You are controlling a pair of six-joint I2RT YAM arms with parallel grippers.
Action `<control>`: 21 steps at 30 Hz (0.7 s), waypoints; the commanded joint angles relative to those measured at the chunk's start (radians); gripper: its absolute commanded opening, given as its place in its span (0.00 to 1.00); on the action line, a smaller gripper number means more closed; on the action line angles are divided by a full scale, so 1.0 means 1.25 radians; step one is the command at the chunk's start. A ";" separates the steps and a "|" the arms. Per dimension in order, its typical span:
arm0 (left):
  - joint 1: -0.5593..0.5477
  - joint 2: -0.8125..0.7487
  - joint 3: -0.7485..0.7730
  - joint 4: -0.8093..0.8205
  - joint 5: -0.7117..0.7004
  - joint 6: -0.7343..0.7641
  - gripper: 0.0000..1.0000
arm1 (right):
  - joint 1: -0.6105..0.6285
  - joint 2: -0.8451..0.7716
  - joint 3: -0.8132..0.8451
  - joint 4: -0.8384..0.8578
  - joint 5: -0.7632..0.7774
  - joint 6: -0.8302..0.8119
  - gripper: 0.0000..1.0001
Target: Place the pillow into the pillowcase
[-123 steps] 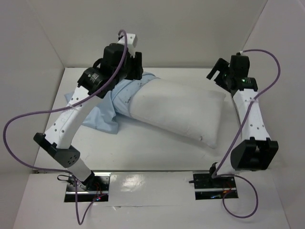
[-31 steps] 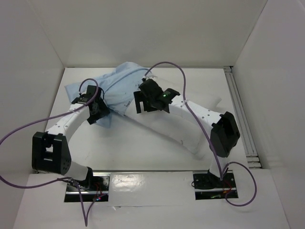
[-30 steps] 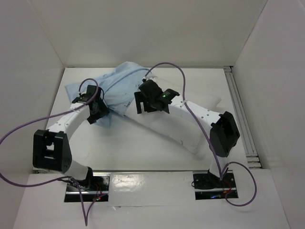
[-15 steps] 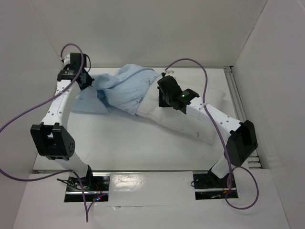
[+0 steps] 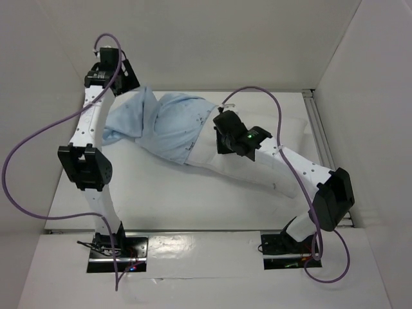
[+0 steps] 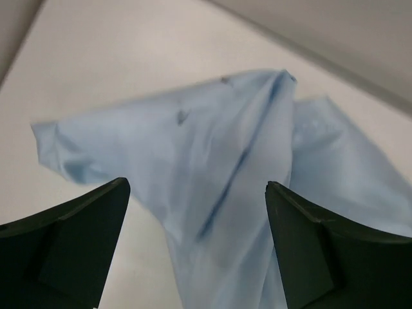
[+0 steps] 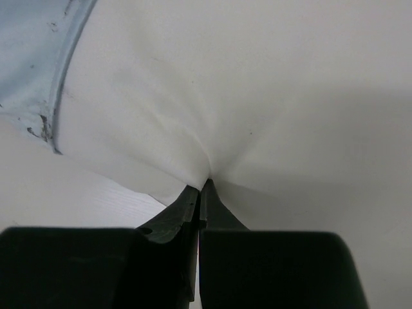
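The white pillow (image 5: 261,164) lies slantwise across the table, its left end tucked inside the light blue pillowcase (image 5: 164,122). My right gripper (image 5: 221,143) is on top of the pillow near the pillowcase's mouth. In the right wrist view it (image 7: 205,185) is shut on a pinched fold of the pillow (image 7: 270,84), with the pillowcase's hem (image 7: 38,58) at upper left. My left gripper (image 5: 116,77) is raised at the back left corner. It (image 6: 196,187) is open with nothing between its fingers, above the limp pillowcase (image 6: 238,154).
White walls enclose the table on the left, back and right. A metal rail (image 5: 320,132) runs along the right edge. Purple cables loop off both arms. Both arm bases (image 5: 116,248) sit at the near edge.
My left arm swung from the pillowcase's near left side up to the back left corner, dragging the cloth left, and its jaws now stand open. My right gripper shifted right and shut on the pillow.
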 commanded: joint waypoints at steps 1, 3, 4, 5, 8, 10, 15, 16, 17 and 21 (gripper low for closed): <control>-0.104 -0.184 -0.107 -0.018 0.073 0.034 1.00 | 0.007 -0.031 -0.013 0.020 -0.007 0.024 0.00; -0.146 -0.259 -0.210 -0.036 0.064 0.017 0.99 | 0.007 -0.023 -0.024 0.028 -0.017 0.031 0.00; -0.168 -0.286 -0.254 -0.037 0.048 -0.017 0.93 | 0.007 -0.023 -0.024 0.039 -0.024 0.031 0.00; -0.210 -0.311 -0.301 -0.037 0.048 -0.034 0.90 | 0.007 -0.023 -0.024 0.039 -0.024 0.031 0.00; -0.316 -0.407 -0.493 0.011 0.045 -0.076 0.81 | 0.000 -0.023 -0.015 0.032 -0.024 0.040 0.18; -0.371 -0.451 -0.613 0.065 -0.001 -0.126 0.80 | -0.009 -0.023 0.014 0.018 -0.024 0.047 0.78; -0.518 -0.459 -0.698 0.092 -0.076 -0.166 0.88 | -0.079 -0.130 0.042 -0.058 0.065 0.085 0.99; -0.529 -0.447 -0.706 0.092 -0.076 -0.166 0.90 | -0.140 -0.153 0.023 -0.058 0.065 0.085 0.99; -0.541 -0.437 -0.706 0.092 -0.076 -0.166 0.90 | -0.176 -0.177 0.011 -0.072 0.058 0.093 0.99; -0.570 -0.378 -0.689 0.081 -0.115 -0.166 0.91 | -0.385 -0.258 -0.045 -0.103 -0.009 0.076 0.99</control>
